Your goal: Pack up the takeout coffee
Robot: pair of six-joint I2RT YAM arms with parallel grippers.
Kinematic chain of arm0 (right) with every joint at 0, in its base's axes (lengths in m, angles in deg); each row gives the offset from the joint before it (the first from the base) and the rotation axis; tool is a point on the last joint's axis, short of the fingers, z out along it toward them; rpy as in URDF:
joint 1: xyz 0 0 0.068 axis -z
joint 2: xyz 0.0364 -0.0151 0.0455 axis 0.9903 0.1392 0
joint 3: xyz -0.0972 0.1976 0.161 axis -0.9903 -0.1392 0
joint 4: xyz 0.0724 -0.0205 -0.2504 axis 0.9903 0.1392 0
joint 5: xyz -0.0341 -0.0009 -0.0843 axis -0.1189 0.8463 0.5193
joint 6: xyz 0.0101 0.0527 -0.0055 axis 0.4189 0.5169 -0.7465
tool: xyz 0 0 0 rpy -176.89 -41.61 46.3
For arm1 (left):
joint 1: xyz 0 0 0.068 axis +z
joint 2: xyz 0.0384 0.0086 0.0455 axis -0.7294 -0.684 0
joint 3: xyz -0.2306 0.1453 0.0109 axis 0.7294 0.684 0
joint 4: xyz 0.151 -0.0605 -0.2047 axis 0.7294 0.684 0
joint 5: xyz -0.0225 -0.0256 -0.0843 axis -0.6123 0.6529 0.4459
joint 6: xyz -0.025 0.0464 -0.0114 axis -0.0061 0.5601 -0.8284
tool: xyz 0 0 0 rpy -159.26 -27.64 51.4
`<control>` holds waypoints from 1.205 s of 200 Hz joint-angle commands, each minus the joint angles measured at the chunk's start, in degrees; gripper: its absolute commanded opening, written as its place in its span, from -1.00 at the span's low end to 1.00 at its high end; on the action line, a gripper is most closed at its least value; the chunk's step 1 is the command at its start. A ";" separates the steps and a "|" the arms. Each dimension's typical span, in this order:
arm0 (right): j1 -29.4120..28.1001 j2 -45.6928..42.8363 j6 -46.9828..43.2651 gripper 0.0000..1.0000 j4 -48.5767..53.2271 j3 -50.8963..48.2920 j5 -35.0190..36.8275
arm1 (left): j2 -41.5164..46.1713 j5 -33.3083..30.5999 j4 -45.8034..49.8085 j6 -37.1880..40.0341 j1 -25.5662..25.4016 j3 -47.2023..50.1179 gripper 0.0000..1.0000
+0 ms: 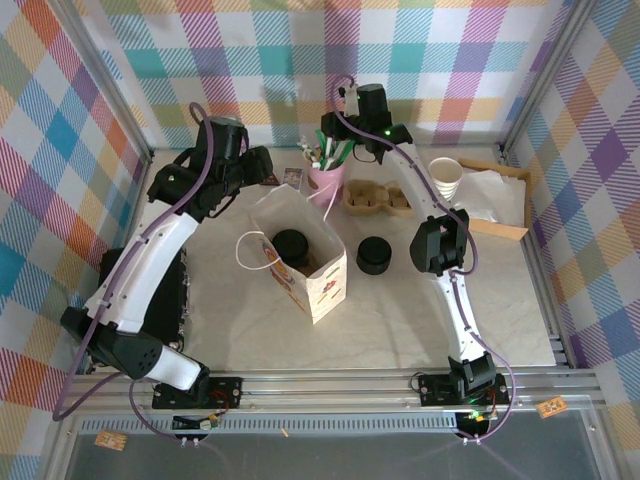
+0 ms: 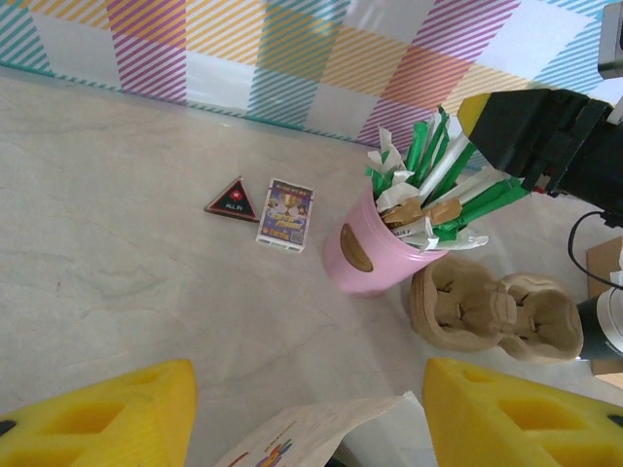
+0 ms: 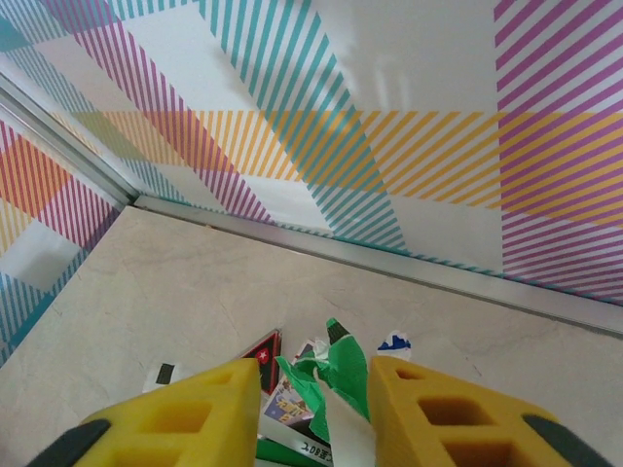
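done: takeout coffee (image 1: 290,243) seemingly inside bag (image 1: 325,285) | left gripper (image 2: 307,389) spread, empty | right gripper (image 3: 313,389) around green sachets (image 3: 341,375), grip unclear | remaining: sachets, probably

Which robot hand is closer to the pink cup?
Right. The right gripper is above the pink cup, around its green packets; the left gripper hangs farther off, by the paper bag.

Count, top view: paper bag (image 1: 325,285) x1, centre. Lidded takeout coffee (image 1: 291,243) x1, inside it. Black lid stack (image 1: 375,256) x1, right of bag. Far side: pink cup (image 2: 362,255) x1, stuffed w/ green and white packets (image 2: 428,156), too many to count. Cardboard cup carrier (image 2: 496,311) x1. White cup stack (image 1: 445,178) x1, cups per stack unclear. Card box (image 2: 284,214) x1, triangular tag (image 2: 232,200) x1. Cardboard tray (image 1: 515,185) x1, far right.
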 commanded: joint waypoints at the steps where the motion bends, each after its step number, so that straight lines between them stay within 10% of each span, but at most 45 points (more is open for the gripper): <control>1: -1.05 1.41 -0.98 -0.39 -2.57 1.21 -0.20 | 2.25 0.65 -0.42 1.40 1.09 0.65 0.25; 49: -1.55 1.30 -1.52 -1.00 -4.61 1.26 0.69 | 3.76 0.13 -0.58 2.61 1.61 1.58 0.25; 241: -3.32 -20.27 -9.48 -1.00 0.12 -4.43 4.19 | 5.43 -2.69 -1.82 -10.91 2.05 3.52 0.19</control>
